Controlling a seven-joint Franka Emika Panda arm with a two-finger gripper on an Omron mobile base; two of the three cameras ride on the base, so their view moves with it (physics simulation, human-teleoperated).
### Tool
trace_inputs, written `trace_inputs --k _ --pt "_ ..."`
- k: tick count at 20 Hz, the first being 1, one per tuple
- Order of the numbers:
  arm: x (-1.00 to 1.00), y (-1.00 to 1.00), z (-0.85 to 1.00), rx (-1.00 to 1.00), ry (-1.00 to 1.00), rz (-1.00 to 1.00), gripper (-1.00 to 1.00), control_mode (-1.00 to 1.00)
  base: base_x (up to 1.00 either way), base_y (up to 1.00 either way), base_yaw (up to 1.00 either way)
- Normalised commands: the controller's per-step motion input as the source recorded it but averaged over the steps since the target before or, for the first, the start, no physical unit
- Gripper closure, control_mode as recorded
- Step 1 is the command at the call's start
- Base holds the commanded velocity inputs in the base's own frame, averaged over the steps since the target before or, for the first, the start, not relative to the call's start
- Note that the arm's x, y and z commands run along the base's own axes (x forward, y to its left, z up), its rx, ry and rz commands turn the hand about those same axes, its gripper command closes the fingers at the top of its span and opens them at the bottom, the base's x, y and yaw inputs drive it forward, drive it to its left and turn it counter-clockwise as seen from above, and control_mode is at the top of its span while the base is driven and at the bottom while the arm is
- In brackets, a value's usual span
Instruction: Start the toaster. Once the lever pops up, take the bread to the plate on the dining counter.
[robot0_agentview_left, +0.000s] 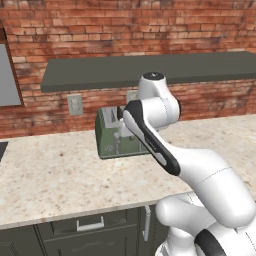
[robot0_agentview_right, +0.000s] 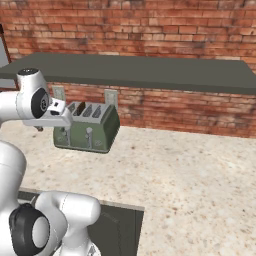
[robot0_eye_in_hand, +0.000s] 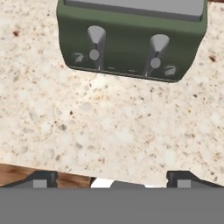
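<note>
With our gripper (robot0_eye_in_hand: 112, 177) spread wide, we judge the sage-green toaster (robot0_eye_in_hand: 131, 39) rigid and heavy — best worked by pressing one silver lever (robot0_eye_in_hand: 96, 43) down.

we see the toaster (robot0_eye_in_hand: 131, 41) in a dull sage green, its top plate grey, with two silver levers (robot0_eye_in_hand: 95, 43) and small silver knobs on its front. the counter (robot0_agentview_left: 55, 175) under it is pale beige stone, speckled with brown and rust flecks. behind it the wall (robot0_agentview_right: 150, 30) is red-brown brick with lighter mortar lines, and the shelf (robot0_agentview_right: 150, 72) along it is a flat dark grey-green. two outlets (robot0_agentview_left: 75, 104) on the brick are light grey. the cabinet fronts (robot0_agentview_left: 75, 232) below the counter are dark charcoal with silver handles. the arm (robot0_agentview_left: 200, 175) is glossy white with black joints, and the fingertips (robot0_eye_in_hand: 39, 179) are dark with grey pads.
</note>
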Motion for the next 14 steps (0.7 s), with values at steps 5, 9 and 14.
trace_inputs --k 5,9,14 --pt "0.05 0.02 0.0 0.03 -0.02 0.0 -1.0 -1.0 0.0 0.0 0.0" --pt "0.06 0.0 0.0 0.04 -0.01 0.0 -1.0 -1.0 0.0 0.0 0.0" --pt "0.17 0.01 -0.01 0.05 -0.02 -0.02 -1.0 -1.0 0.0 0.0 0.0"
